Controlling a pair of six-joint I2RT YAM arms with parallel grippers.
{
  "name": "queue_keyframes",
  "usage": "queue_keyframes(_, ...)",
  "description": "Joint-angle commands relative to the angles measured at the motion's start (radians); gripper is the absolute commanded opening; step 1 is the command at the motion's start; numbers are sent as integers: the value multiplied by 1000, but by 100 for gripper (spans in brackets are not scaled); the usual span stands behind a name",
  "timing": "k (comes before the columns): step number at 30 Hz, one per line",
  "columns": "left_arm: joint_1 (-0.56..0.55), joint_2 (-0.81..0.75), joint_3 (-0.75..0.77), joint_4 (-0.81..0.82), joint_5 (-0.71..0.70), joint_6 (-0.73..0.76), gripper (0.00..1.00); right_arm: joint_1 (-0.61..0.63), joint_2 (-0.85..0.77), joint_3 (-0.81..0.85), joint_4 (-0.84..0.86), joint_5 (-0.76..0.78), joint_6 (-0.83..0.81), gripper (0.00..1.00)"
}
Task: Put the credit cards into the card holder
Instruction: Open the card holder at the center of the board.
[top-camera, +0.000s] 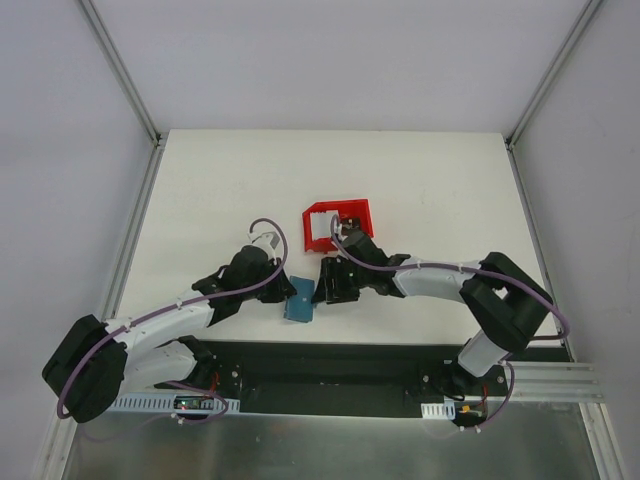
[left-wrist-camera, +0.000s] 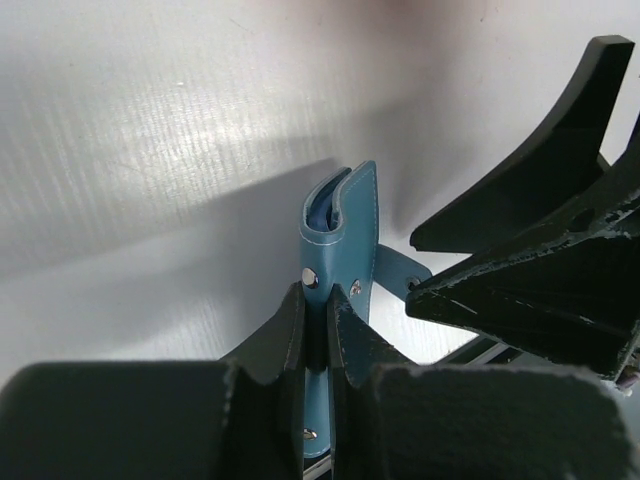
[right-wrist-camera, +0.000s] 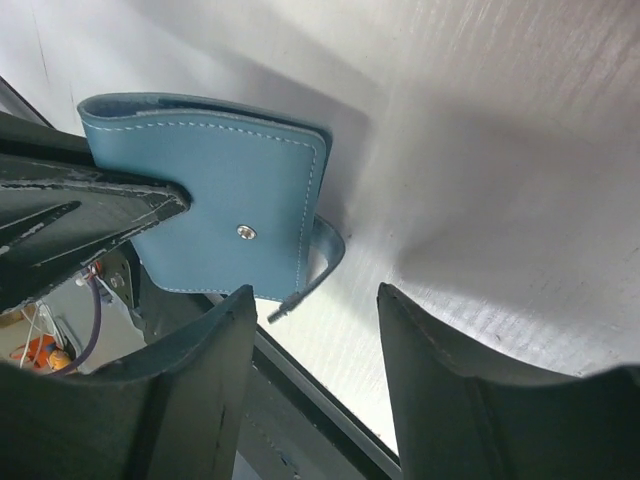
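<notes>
Card holder (left-wrist-camera: 345, 225) pinched on edge in left fingers (left-wrist-camera: 285, 345), right fingers (right-wrist-camera: 190, 400) parted beside it, holding nothing

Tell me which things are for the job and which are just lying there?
For the job:
card holder, clamped in the left gripper
right gripper, open beside it

Just lying about:
red bin, standing on the table

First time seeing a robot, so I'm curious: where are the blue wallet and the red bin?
card holder (right-wrist-camera: 230, 215): right wrist view, on its stitched outer face.
red bin (top-camera: 362, 215): top external view, on its right wall.
</notes>
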Motion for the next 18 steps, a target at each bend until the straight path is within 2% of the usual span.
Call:
queue_keyframes(1,-4,-16,8,-18,-47,5,0,9,3,9,-10,16,42,51)
queue_keyframes(9,-4,4,31,-30,-43,34,0,6,61,31,-13,1,31,20)
queue_keyframes(12,-4,7,33,-32,-43,38,0,7,54,26,-12,7,28,16)
queue_keyframes(14,-4,12,31,-32,-41,38,0,7,48,25,-15,18,16,4)
queue_keyframes(16,-4,30,33,-32,-43,38,1,4,26,20,-15,32,-4,0)
queue_keyframes(18,-4,41,37,-43,-44,31,19,4,-17,9,-13,45,-36,0)
